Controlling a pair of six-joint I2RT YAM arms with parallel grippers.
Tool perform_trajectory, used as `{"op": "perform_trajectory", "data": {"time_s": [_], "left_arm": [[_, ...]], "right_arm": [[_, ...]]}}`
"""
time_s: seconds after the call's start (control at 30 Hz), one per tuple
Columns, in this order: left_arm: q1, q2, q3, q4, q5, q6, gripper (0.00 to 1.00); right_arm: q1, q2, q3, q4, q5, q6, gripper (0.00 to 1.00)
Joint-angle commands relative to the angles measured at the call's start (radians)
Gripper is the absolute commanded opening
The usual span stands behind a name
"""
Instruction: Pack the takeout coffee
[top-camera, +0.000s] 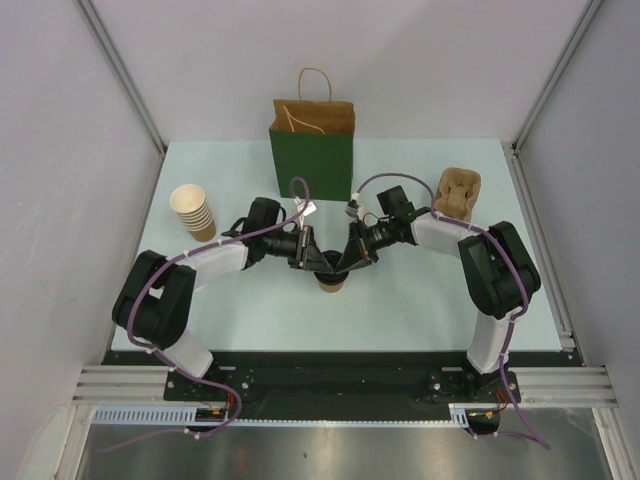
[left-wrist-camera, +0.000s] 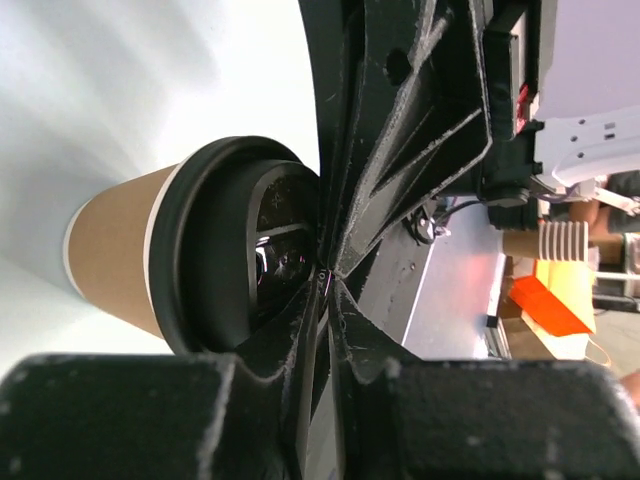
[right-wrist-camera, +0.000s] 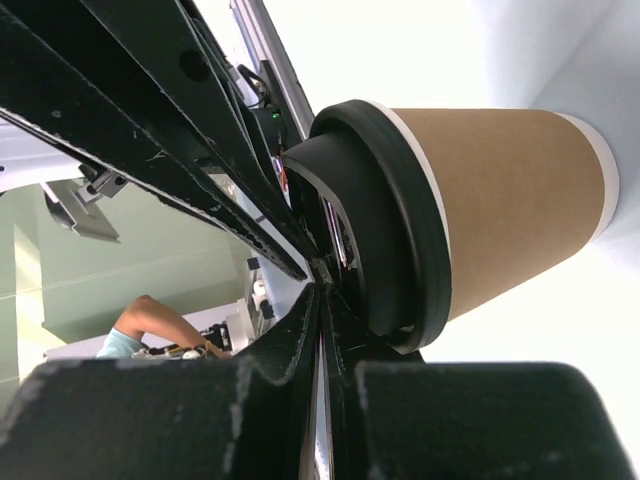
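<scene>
The cup (top-camera: 331, 284) stands upright on the desk (top-camera: 430, 300), about mid-desk and well in front of the green bag (top-camera: 311, 165), w/ both arms meeting over it. The left end effector (left-wrist-camera: 326, 276) has its jaws together, tips right at the edge of the black lid (left-wrist-camera: 210, 250). The right end effector (right-wrist-camera: 316, 282) is likewise closed to a point, against the lid's raised top from the other side. Whether either has a sliver of lid rim nipped between its tips, I can't tell from these views.

Handling, as a judgement: the paper wall looks thin and would prob. dent or go oval under a hard squeeze. If there's liquid inside (can't see), the cup is heavier than it looks, and tipping = spill. The lid is stiffer plastic but smooth, likely slippery, and only pressed on — lifting by the lid alone risks popping it off and dropping the body. The best hold is around the brown wall just below the lid rim, where the paper should be stiffest — moderate force, cup kept vertical, approx. straight-down entry into the bag.
</scene>
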Motion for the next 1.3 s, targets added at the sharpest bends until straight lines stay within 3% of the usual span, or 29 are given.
{"op": "perform_trajectory", "data": {"time_s": [0.0,0.47,0.7,0.8,1.1,1.27], "left_arm": [[0.009,0.068,-0.019,-0.004,-0.034,0.021,0.15],[0.091,0.25,-0.006,-0.021,-0.031,0.035,0.12],[0.091,0.269,-0.019,-0.006,-0.024,0.029,0.12],[0.088,0.248,-0.017,-0.003,0.007,0.03,0.12],[0.069,-0.021,0.004,-0.004,0.156,0.024,0.23],[0.068,-0.095,0.073,-0.044,0.122,0.03,0.23]], "right_arm": [[-0.013,0.049,-0.025,0.0,0.047,-0.048,0.06],[-0.038,0.141,-0.025,0.037,0.036,0.004,0.06],[-0.039,0.176,-0.025,0.031,0.05,0.018,0.06],[-0.036,0.158,-0.023,0.043,0.032,0.015,0.06],[0.034,-0.053,-0.023,0.068,-0.051,-0.016,0.14],[0.033,-0.1,-0.02,0.071,-0.063,-0.013,0.17]]}}
